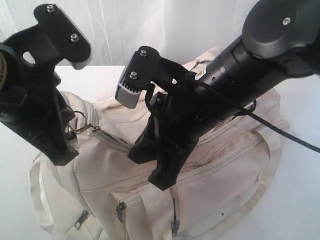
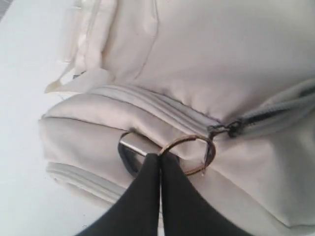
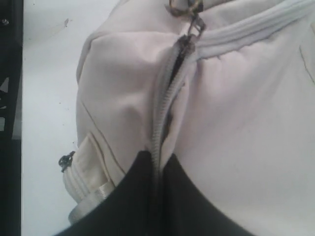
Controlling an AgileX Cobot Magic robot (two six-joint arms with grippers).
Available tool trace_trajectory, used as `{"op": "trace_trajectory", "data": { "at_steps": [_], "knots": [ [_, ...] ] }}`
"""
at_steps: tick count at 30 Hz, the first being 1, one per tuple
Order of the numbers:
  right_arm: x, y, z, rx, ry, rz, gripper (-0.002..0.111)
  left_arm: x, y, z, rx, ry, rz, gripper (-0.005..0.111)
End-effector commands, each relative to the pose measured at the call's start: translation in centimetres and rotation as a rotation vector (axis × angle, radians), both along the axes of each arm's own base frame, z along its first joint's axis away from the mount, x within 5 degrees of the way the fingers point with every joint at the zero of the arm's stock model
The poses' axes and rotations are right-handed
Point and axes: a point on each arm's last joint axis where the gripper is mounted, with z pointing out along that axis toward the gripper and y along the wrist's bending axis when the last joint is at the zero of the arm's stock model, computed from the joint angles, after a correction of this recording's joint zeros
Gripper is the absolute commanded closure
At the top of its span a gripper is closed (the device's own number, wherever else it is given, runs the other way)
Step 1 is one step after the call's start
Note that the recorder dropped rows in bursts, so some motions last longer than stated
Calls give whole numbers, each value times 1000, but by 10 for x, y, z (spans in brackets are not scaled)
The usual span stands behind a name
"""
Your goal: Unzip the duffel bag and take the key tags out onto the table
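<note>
1. Bag (image 1: pixel 200 175) lies on the white table (image 1: pixel 15 175) in the exterior view. The left gripper (image 1: pixel 67 152) sits at the bag's end beside a metal ring (image 1: pixel 80 122). The right gripper (image 1: pixel 150 170) bears on the bag's top, mid-length.
2. Left wrist view: the left gripper (image 2: pixel 158 160) is closed, its tips pinched on the ring (image 2: pixel 210 153), which hangs from the zipper pull (image 2: pixel 229 129).
3. Right wrist view: the right gripper (image 3: pixel 156 160) is closed on the zipper (image 3: pixel 167 98) seam. A short dark gap shows near the pull.

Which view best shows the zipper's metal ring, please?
The left wrist view: the metal ring lies close and central, at the left claw's tips. The exterior view shows it small; the right wrist view cuts it off.
</note>
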Motion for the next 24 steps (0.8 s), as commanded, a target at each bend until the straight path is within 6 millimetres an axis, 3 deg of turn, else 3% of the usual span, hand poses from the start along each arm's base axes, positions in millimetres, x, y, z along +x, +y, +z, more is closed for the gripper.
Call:
{"op": "trace_trajectory", "data": {
  "at_steps": [1,9,16,21,24],
  "knots": [
    [-8,-7,-11,-79,46,52,108,9,13,8,64,-111,83,107],
    [-7,-7,-11,-77,40,49,108,28,28,8,24,-120,174,107],
    [-7,-7,-11,-77,40,49,108,22,22,3,-68,-13,171,107],
    [-7,-7,-11,-78,46,41,108,0,4,-2,-99,193,-129,107],
    [-8,-7,-11,-81,62,25,108,-5,-2,-1,-121,201,-233,107]
  ]
}}
